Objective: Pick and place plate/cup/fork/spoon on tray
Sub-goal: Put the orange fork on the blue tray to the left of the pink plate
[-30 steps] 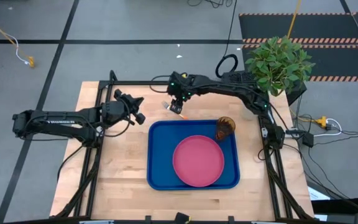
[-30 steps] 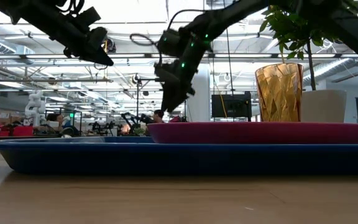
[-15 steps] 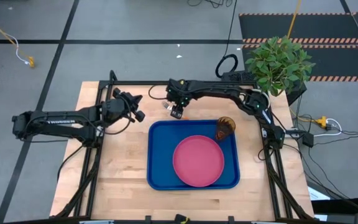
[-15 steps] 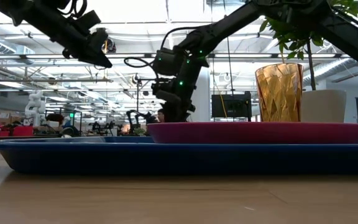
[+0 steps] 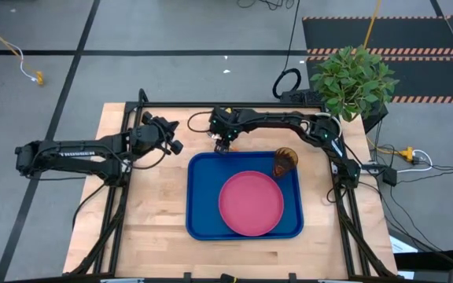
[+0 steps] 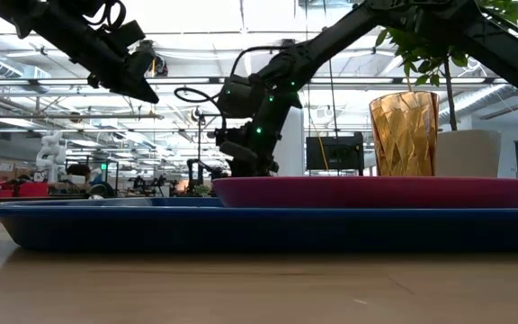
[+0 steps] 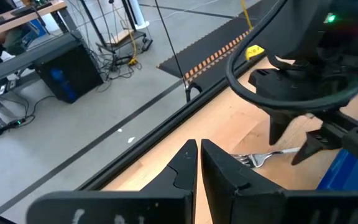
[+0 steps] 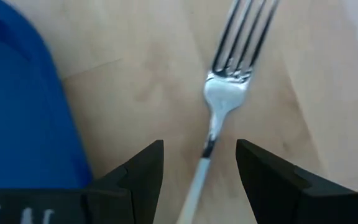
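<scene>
The blue tray (image 5: pixel 199 212) lies mid-table with the pink plate (image 5: pixel 250 203) on it and the amber cup (image 5: pixel 285 162) standing upright in its far right corner. The fork (image 8: pixel 229 87) lies flat on the wood just beyond the tray's far left corner, and it also shows in the left wrist view (image 7: pixel 263 158). My right gripper (image 8: pixel 201 168) is open, low over the fork, one finger on each side of its handle without touching it. My left gripper (image 5: pixel 173 137) is shut, empty and raised left of the fork. The spoon is out of view.
A potted green plant (image 5: pixel 352 79) stands at the table's far right corner. The black frame rail (image 5: pixel 179 104) runs along the far edge close behind the fork. The tray's rim (image 8: pixel 23 112) lies right beside my right gripper. Bare wood (image 5: pixel 152 212) lies left of the tray.
My right gripper has come down toward the table over the fork, from higher up to just above the wood, and has stayed open. The fork, plate and cup have not moved.
</scene>
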Available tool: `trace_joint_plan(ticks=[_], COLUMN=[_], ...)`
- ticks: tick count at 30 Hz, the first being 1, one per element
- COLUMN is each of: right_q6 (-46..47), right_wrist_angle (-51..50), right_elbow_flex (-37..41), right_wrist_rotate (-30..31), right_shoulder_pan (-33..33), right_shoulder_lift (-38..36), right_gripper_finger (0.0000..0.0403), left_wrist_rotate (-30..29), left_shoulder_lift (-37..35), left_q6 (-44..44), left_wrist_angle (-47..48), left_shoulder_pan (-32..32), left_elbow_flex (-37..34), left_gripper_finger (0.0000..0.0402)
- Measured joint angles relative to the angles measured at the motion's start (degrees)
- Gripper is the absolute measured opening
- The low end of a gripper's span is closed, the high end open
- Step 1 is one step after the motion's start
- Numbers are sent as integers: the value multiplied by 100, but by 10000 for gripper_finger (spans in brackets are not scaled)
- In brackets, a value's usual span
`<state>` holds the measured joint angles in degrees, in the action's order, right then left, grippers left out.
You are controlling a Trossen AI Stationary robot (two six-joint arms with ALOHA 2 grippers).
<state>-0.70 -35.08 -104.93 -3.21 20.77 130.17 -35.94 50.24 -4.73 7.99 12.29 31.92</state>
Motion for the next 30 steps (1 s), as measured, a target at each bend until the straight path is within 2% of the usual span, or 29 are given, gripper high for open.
trace_joint_plan(ticks=[10, 18, 21, 23, 26, 30], right_q6=[-23, -198, -349, -459, -631, -778], right_wrist_angle=[234, -86, -135, -126, 119, 721], right_elbow_flex=[94, 94, 96, 153, 456, 1209], right_wrist_rotate=[29, 36, 37, 36, 40, 50], right_shoulder_pan=[9, 11, 11, 11, 11, 12], right_shoulder_lift=[-198, -1114, -1518, -1816, -2382, -3143], right_gripper_finger=[192, 192, 192, 192, 192, 192], left_wrist_rotate=[4, 157, 254, 769, 1511, 1799], left_shoulder_lift=[0, 188, 620, 1059, 1788, 2613], left_q6=[-8, 422, 878, 1186, 1328, 2236], left_wrist_angle=[2, -197, -751, -1015, -950, -354], left_shoulder_pan=[0, -59, 49, 314, 803, 1030], left_elbow_flex=[0, 0, 4, 76, 438, 1243], left_gripper_finger=[24, 32, 61, 91, 136, 165])
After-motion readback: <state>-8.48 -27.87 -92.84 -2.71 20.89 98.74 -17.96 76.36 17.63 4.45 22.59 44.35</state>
